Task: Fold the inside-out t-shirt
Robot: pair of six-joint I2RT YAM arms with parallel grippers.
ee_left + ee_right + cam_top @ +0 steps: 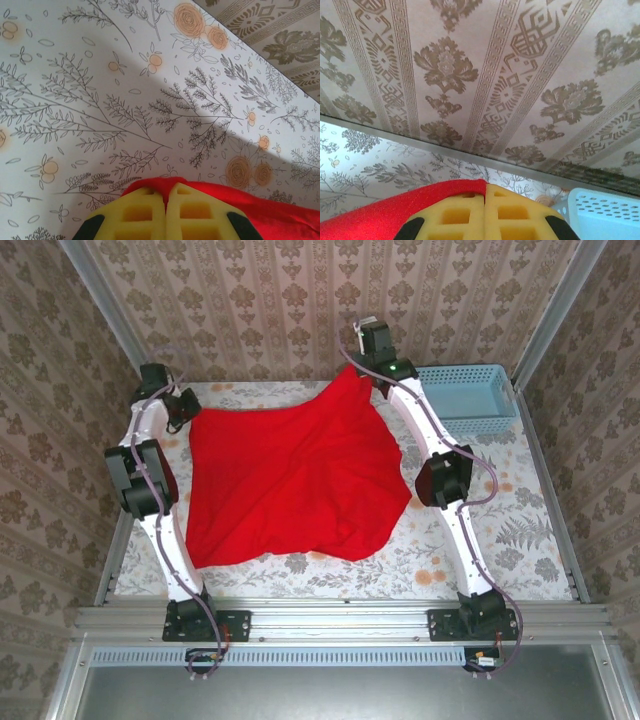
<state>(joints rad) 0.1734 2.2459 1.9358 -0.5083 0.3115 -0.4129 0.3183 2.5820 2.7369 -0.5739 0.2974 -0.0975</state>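
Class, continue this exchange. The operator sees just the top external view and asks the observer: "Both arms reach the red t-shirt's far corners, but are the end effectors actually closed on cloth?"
Observer: In the left wrist view, the left end effector has its yellow fingers pressed together, the red t-shirt bunched at their tips.
Operator: And the right one?
Observer: The right wrist view shows the right end effector shut too, red cloth at its tips.

You have walls [300, 300] on three sides, papered beige with brown damask stripes. The table [520, 530] wears a pale cloth [100, 75] printed with grey sprigs and orange flowers. The left wrist view shows a soft shadow lying across it. A metal rail [340, 621] runs along the table's near edge.
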